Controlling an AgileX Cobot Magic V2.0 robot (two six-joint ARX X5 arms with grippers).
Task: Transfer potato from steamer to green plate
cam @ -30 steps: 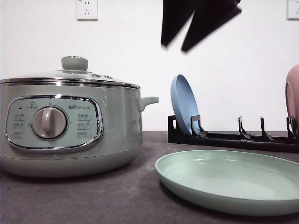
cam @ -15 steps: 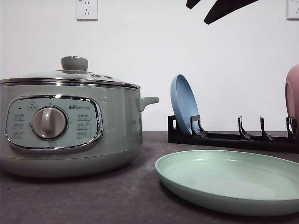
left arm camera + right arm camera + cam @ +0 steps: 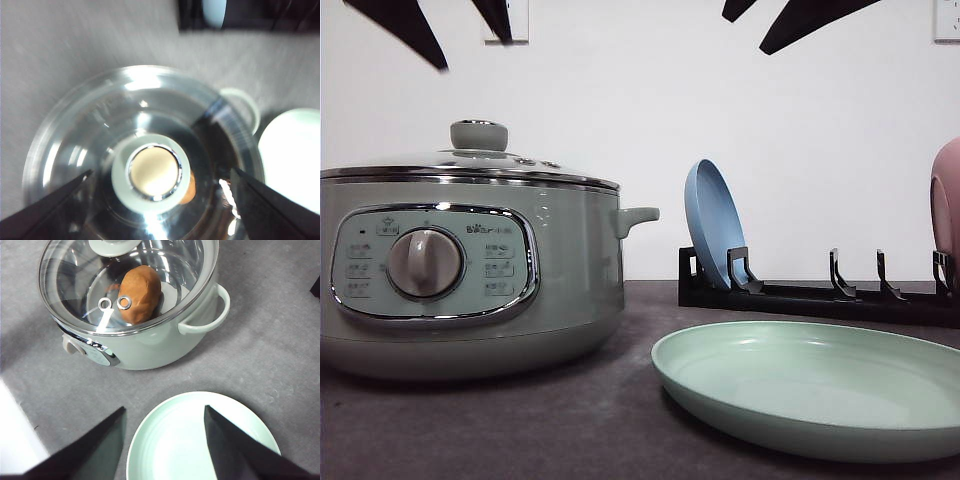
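Observation:
The pale green steamer [image 3: 570,280] stands at the table's left, its glass lid [image 3: 470,165] on. Through that lid the orange-brown potato [image 3: 141,292] lies inside the pot; a sliver of the potato [image 3: 188,189] peeks from behind the lid knob [image 3: 152,172]. High over the steamer my left gripper [image 3: 472,52] is open, and its fingers [image 3: 50,210] straddle the knob from well above it. The green plate [image 3: 800,390] lies bare at the front right. My right gripper [image 3: 164,408] hangs open, high over the plate [image 3: 170,450], holding nothing.
A black dish rack [image 3: 820,295] runs along the back right, holding an upright blue plate [image 3: 713,222]. A pink dish [image 3: 947,205] stands at its right end. The steamer's side handle [image 3: 638,216] points toward the rack. Grey tabletop [image 3: 610,420] lies between pot and plate.
My left gripper has come into the front view at the top left, above the steamer. The right gripper rose out of the upper middle a second ago and has since held still.

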